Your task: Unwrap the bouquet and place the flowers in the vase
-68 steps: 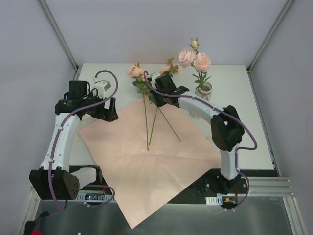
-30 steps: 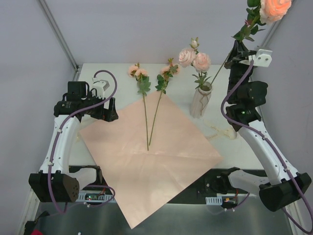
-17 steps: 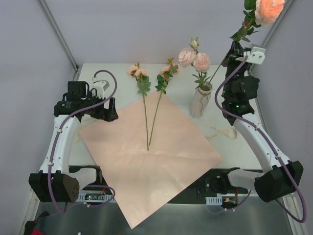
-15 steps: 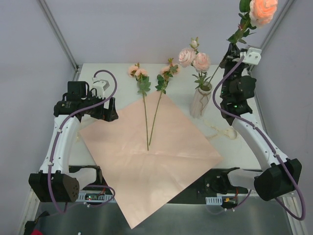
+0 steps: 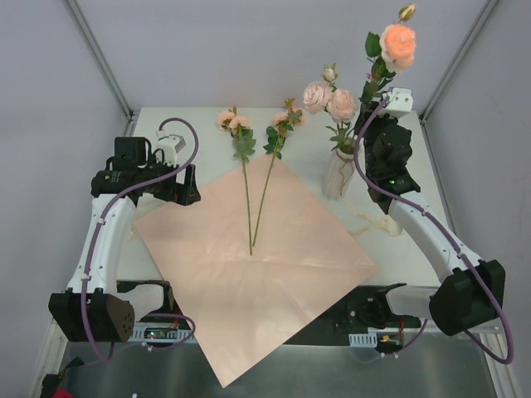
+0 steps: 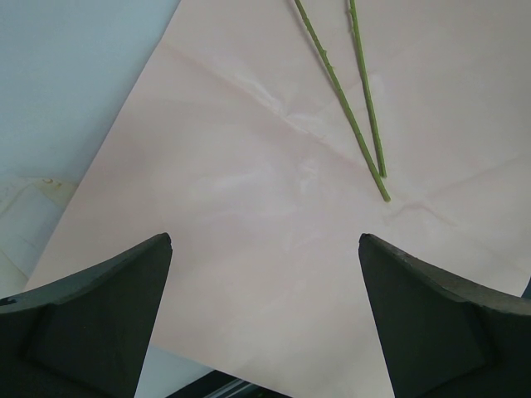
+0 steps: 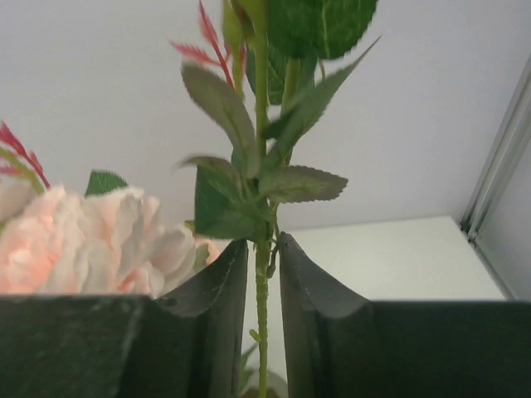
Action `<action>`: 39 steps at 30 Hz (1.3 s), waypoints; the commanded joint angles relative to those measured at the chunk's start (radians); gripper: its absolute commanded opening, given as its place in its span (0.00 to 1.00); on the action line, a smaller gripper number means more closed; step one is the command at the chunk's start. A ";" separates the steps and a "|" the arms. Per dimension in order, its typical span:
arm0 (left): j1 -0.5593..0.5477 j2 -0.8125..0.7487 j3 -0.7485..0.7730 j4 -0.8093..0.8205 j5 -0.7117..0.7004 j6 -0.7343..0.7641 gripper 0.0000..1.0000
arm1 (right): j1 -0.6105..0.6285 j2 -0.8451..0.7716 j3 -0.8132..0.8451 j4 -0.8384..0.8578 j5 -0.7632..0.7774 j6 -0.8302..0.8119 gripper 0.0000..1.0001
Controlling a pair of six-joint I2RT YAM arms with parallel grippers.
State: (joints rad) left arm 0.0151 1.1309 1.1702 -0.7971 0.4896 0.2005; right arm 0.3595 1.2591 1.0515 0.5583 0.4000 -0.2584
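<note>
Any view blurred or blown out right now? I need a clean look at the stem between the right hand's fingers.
Top external: soft, even light, no hard shadows, but the raised bloom glows, overexposed. Right wrist: the stem is sharp between the dark fingers; the pink bloom at left is softer. Left wrist: paper and two stems crisp, no glare.

Pink roses (image 5: 330, 101) stand upright in the marbled vase (image 5: 339, 172).

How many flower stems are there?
4: left stem and right stem on the pink paper; third stem in the vase; fourth stem upright between the fingers of the right end effector, above it. More may be hidden.
</note>
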 commanded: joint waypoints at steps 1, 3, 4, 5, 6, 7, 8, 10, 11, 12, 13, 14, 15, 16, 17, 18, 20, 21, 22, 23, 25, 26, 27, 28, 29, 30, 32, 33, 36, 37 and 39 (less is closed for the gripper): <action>0.011 -0.020 0.036 0.007 0.009 0.007 0.96 | -0.001 -0.047 0.070 -0.231 -0.055 0.139 0.31; 0.009 -0.022 0.037 0.007 0.010 0.002 0.96 | 0.012 -0.067 0.100 -0.343 -0.049 0.153 0.36; 0.009 -0.023 0.039 0.009 0.015 0.001 0.96 | 0.018 -0.075 0.107 -0.371 -0.050 0.153 0.43; 0.009 -0.023 0.042 0.007 0.018 -0.004 0.96 | 0.038 -0.088 0.119 -0.420 -0.035 0.145 0.46; 0.009 -0.022 0.048 0.007 0.018 -0.009 0.96 | 0.053 -0.099 0.122 -0.446 -0.020 0.130 0.49; 0.009 -0.019 0.051 0.007 0.021 -0.009 0.96 | 0.068 -0.110 0.119 -0.461 0.003 0.120 0.49; 0.009 -0.017 0.052 0.007 0.024 -0.010 0.96 | 0.096 -0.131 0.119 -0.491 0.040 0.114 0.49; 0.011 -0.008 0.057 0.007 0.026 -0.016 0.96 | 0.124 -0.161 0.105 -0.508 0.063 0.131 0.49; 0.009 -0.005 0.059 0.009 0.027 -0.018 0.96 | 0.160 -0.188 0.099 -0.500 0.083 0.136 0.49; 0.009 -0.003 0.060 0.007 0.027 -0.024 0.96 | 0.183 -0.199 0.093 -0.498 0.101 0.130 0.49; 0.008 0.000 0.060 0.009 0.027 -0.026 0.96 | 0.209 -0.205 0.097 -0.497 0.118 0.116 0.50; 0.009 0.001 0.062 0.007 0.029 -0.024 0.96 | 0.267 -0.205 0.105 -0.500 0.150 0.104 0.51; 0.009 0.000 0.062 0.009 0.027 -0.026 0.96 | 0.295 -0.205 0.111 -0.500 0.157 0.094 0.52; 0.009 -0.002 0.062 0.010 0.024 -0.026 0.96 | 0.352 -0.195 0.123 -0.500 0.155 0.076 0.54; 0.009 -0.003 0.063 0.009 0.021 -0.024 0.96 | 0.377 -0.179 0.137 -0.508 0.142 0.070 0.55; 0.009 -0.006 0.063 0.009 0.020 -0.023 0.96 | 0.401 -0.156 0.157 -0.527 0.134 0.062 0.59; 0.009 -0.005 0.065 0.009 0.015 -0.019 0.96 | 0.438 -0.060 0.247 -0.630 0.103 0.067 0.63; 0.009 -0.006 0.066 0.007 0.012 -0.019 0.96 | 0.441 -0.025 0.272 -0.658 0.077 0.076 0.63; 0.009 -0.006 0.066 0.009 0.007 -0.019 0.97 | 0.441 0.053 0.322 -0.701 0.007 0.094 0.64; 0.009 -0.005 0.066 0.009 0.006 -0.022 0.98 | 0.441 0.100 0.353 -0.734 -0.021 0.106 0.64; 0.009 -0.006 0.066 0.009 -0.006 -0.024 0.99 | 0.441 0.252 0.431 -0.840 -0.105 0.131 0.64; 0.009 -0.008 0.062 0.010 -0.011 -0.023 0.99 | 0.440 0.307 0.518 -0.877 -0.122 0.149 0.64; 0.009 -0.010 0.060 0.009 -0.016 -0.024 0.99 | 0.443 0.356 0.545 -0.900 -0.142 0.154 0.64; 0.009 -0.010 0.057 0.010 -0.025 -0.021 0.99 | 0.444 0.440 0.564 -0.909 -0.177 0.156 0.63; 0.009 -0.011 0.051 0.009 -0.028 -0.015 0.99 | 0.443 0.482 0.617 -0.920 -0.187 0.160 0.63; 0.009 -0.014 0.048 0.010 -0.029 -0.012 0.99 | 0.443 0.523 0.639 -0.925 -0.200 0.157 0.63; 0.011 -0.017 0.039 0.009 -0.036 -0.003 0.99 | 0.443 0.655 0.753 -0.978 -0.236 0.151 0.63; 0.009 -0.019 0.037 0.010 -0.037 -0.001 0.99 | 0.443 0.699 0.798 -1.001 -0.245 0.145 0.63; 0.009 -0.016 0.036 0.010 -0.034 0.008 0.99 | 0.444 0.851 0.909 -1.069 -0.259 0.146 0.63; 0.009 -0.016 0.036 0.010 -0.031 0.008 0.99 | 0.444 0.899 0.923 -1.074 -0.265 0.153 0.63; 0.009 -0.014 0.034 0.010 -0.028 0.014 0.99 | 0.443 0.956 0.953 -1.074 -0.268 0.157 0.63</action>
State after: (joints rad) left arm 0.0151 1.1309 1.1973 -0.7971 0.4622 0.1974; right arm 0.8001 2.1578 1.8984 -0.4355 0.1692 -0.1200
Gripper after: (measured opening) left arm 0.990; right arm 0.631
